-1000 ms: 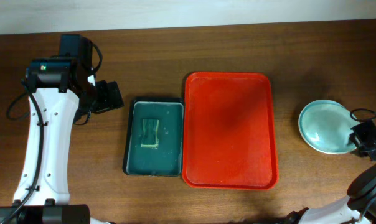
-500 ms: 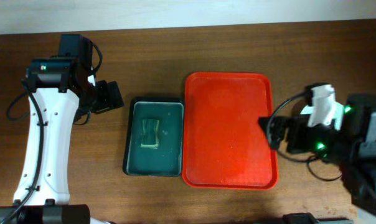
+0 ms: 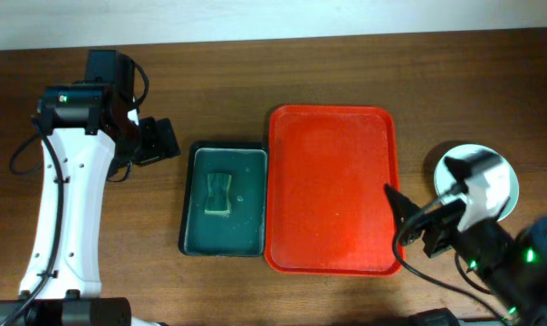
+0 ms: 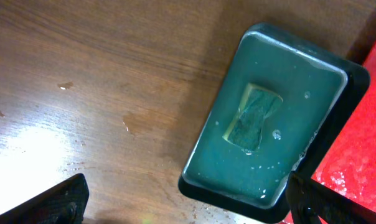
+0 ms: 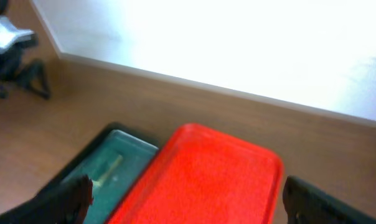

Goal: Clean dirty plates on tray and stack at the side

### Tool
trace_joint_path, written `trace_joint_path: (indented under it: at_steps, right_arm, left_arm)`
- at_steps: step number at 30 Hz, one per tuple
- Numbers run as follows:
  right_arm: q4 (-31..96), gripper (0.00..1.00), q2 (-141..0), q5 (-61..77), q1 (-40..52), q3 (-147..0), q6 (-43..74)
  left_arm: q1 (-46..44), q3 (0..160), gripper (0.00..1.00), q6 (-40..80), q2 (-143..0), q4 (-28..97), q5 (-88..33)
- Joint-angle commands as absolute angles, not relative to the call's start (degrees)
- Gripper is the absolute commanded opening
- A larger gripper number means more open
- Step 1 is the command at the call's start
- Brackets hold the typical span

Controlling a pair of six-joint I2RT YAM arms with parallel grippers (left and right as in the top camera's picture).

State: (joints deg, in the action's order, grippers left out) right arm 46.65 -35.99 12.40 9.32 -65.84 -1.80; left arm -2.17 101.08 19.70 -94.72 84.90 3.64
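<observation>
The red tray point(image 3: 332, 190) lies bare at the table's middle, also in the right wrist view point(image 5: 200, 180) and at the left wrist view's edge point(image 4: 365, 155). A white plate point(image 3: 493, 179) sits on the table right of the tray, glaring; whether others lie under it I cannot tell. My right gripper point(image 3: 417, 222) hangs open by the tray's right rim, its jaws wide and empty over the tray point(image 5: 188, 205). My left gripper point(image 3: 156, 140) stands open and empty left of the green tray, with nothing between its fingers point(image 4: 188, 211).
A dark green tray point(image 3: 190, 204) with teal water and a sponge point(image 3: 218, 194) sits against the red tray's left side, seen too from the left wrist point(image 4: 325, 143). The right arm's body covers the front right corner. A pale wall borders the table's far edge.
The right arm swung from the right edge up and to the left, its gripper now pointing at the tray's right rim. The plate shows again. The left arm has not moved.
</observation>
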Motion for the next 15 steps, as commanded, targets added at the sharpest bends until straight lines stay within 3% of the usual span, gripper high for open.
trace_joint_path:
  at_steps: [1, 9, 15]
  right_arm:
    - [40.12, 0.98, -26.68, 5.04, 8.56, -51.46, -3.03]
    - [20.88, 0.98, -3.36, 4.95, 8.56, -17.61, -2.96]
    - [4.01, 0.98, -0.19, 5.76, 8.56, -3.14, -2.96]
  left_arm:
    - [-2.07, 101.89, 0.99, 19.86, -94.06, 84.93, 3.88]
    - [-2.07, 101.89, 0.99, 19.86, -94.06, 84.93, 3.88]
    - [-2.07, 101.89, 0.99, 19.86, -94.06, 84.93, 3.88]
